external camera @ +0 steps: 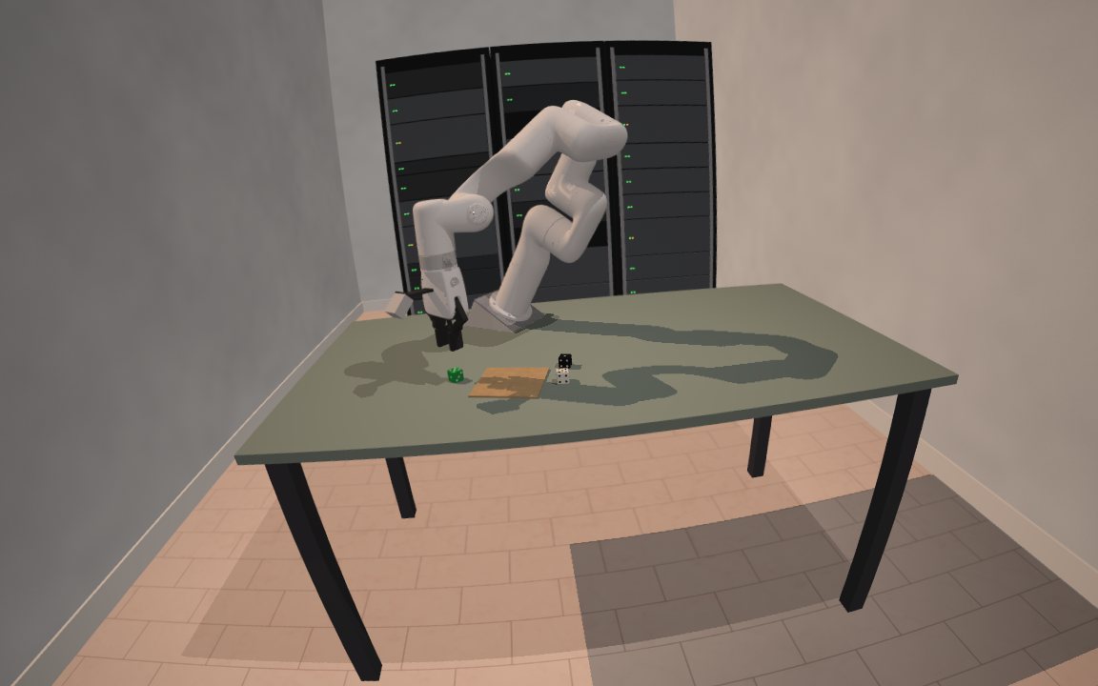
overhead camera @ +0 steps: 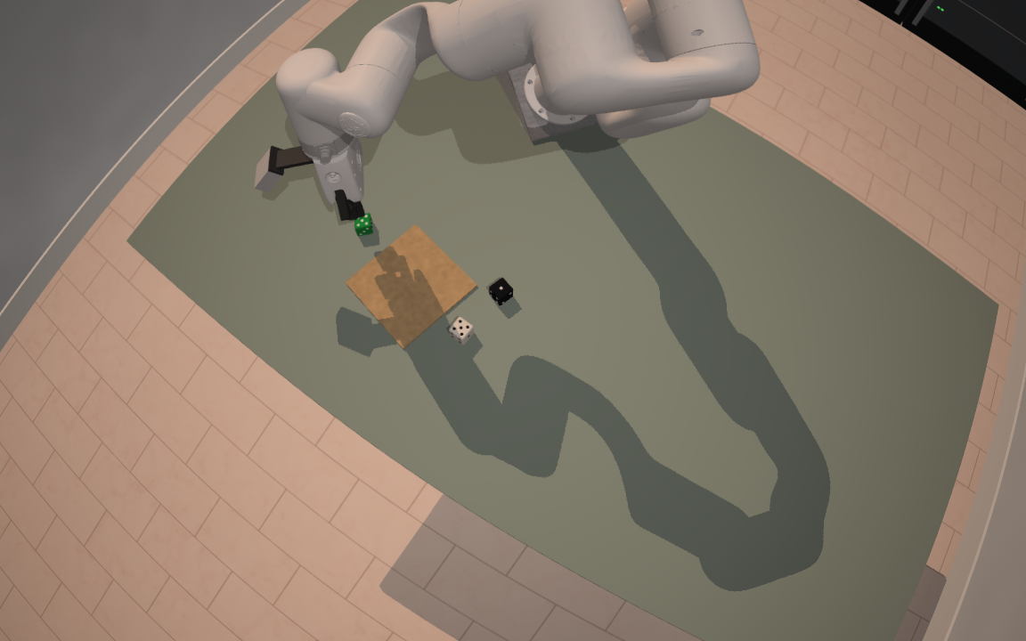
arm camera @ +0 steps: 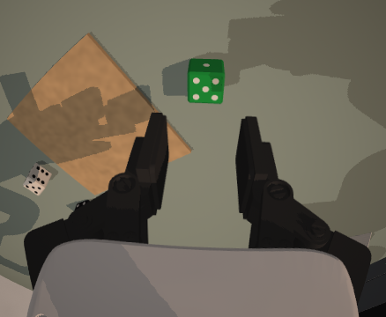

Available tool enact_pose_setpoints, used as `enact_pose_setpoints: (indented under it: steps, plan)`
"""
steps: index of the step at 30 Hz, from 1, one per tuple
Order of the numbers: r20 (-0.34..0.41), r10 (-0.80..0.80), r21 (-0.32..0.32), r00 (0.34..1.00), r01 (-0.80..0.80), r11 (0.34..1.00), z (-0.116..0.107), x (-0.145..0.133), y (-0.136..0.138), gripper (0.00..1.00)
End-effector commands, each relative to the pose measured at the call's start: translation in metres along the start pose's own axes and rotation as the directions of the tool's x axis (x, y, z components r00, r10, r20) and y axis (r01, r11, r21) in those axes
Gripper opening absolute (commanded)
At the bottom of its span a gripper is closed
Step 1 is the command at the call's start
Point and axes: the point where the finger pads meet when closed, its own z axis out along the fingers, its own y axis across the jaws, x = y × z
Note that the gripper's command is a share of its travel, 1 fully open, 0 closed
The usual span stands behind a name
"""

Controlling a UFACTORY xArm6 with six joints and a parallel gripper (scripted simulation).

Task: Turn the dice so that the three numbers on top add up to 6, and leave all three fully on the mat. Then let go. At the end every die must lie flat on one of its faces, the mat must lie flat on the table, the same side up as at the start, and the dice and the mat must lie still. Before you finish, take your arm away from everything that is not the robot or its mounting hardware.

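Observation:
My gripper [overhead camera: 352,211] [external camera: 449,344] [arm camera: 203,136] is partly open and empty, above the table beside the green die [overhead camera: 363,225] [external camera: 455,375] [arm camera: 205,88]. That die sits off the mat with five on top; its one shows on a side in the wrist view. The brown mat [overhead camera: 441,263] [external camera: 538,374] [arm camera: 83,55] lies flat. The white die [overhead camera: 460,328] [external camera: 562,375] [arm camera: 38,180] shows five on top, close to the mat's edge. The black die [overhead camera: 500,289] [external camera: 565,359] [arm camera: 82,204] shows one on top, also off the mat; a finger mostly hides it in the wrist view.
The green table [overhead camera: 620,335] [external camera: 706,392] bears the arm's base [overhead camera: 536,119] [external camera: 506,317]. Black racks [external camera: 544,76] stand behind. The wrist camera housing [overhead camera: 266,171] [external camera: 399,304] sticks out beside the gripper. Arm shadows cross the mat and table.

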Motion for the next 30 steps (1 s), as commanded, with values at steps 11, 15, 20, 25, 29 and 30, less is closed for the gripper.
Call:
enact_pose_setpoints:
  steps: [11, 15, 20, 25, 29, 30]
  plan:
    - [-0.004, -0.001, 0.000, 1.000, 0.001, 1.000, 0.016, 0.001, 0.000, 0.42]
    - [-0.004, -0.001, 0.000, 1.000, 0.001, 1.000, 0.021, 0.001, 0.000, 0.42]
    - [-0.004, -0.001, 0.000, 1.000, 0.001, 1.000, 0.028, 0.002, 0.000, 0.42]
    - [-0.004, -0.001, 0.000, 1.000, 0.001, 1.000, 0.035, 0.002, 0.000, 0.42]
    - [-0.004, -0.001, 0.000, 1.000, 0.001, 1.000, 0.040, 0.002, 0.000, 0.42]
    - [-0.004, -0.001, 0.000, 1.000, 0.001, 1.000, 0.041, 0.002, 0.000, 0.42]
